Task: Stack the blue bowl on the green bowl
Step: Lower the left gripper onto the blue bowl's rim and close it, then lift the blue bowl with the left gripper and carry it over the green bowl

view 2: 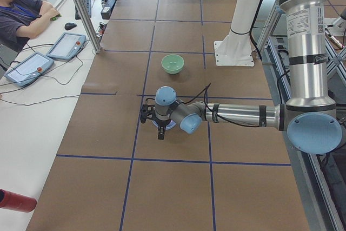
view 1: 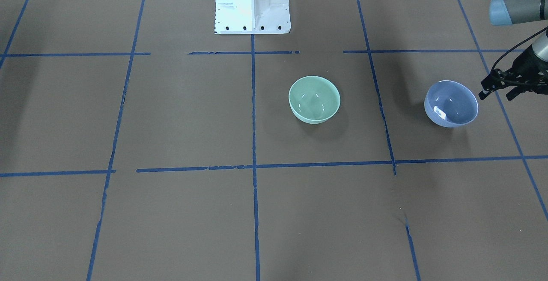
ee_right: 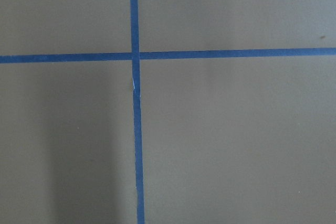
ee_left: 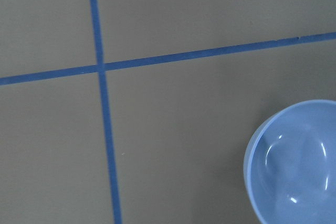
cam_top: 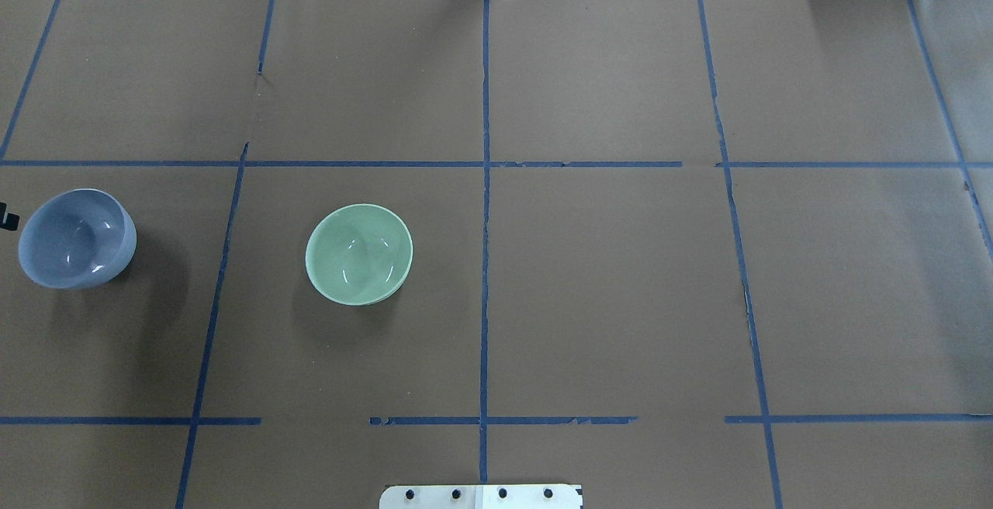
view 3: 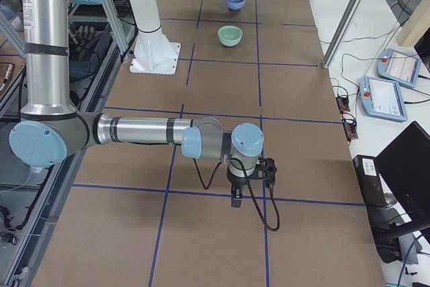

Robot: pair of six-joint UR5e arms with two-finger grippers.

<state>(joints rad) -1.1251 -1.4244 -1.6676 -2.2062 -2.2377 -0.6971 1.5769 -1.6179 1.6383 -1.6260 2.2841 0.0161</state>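
Step in hand: by the look of it, the reach for the blue bowl (view 1: 451,103), not yet gripped, not yet lifted.
Left gripper (view 1: 495,97): hovering just beside the blue bowl, on the side away from the green bowl (view 1: 314,99); jaws apart, nothing between them.
Right gripper (view 3: 236,196): far along the table (cam_top: 621,299), well apart from both bowls; jaws apart.
Where the bowls stand: blue near the table's left end, green nearer the middle, well apart, a blue tape line (cam_top: 219,261) between them.
Doing it well: probably one finger inside the rim and one outside, a firm pinch on the nearest wall, a straight lift clear of the table, a level carry over the green bowl, centring before lowering, release only once seated.
Risk: glossy wall, likely slippery; an off-centre pinch apt to tip the load.
Blue bowl's contents: none; mouth up, only highlights inside.
Green bowl's contents: none; mouth up, much the same size, so likely room to nest.
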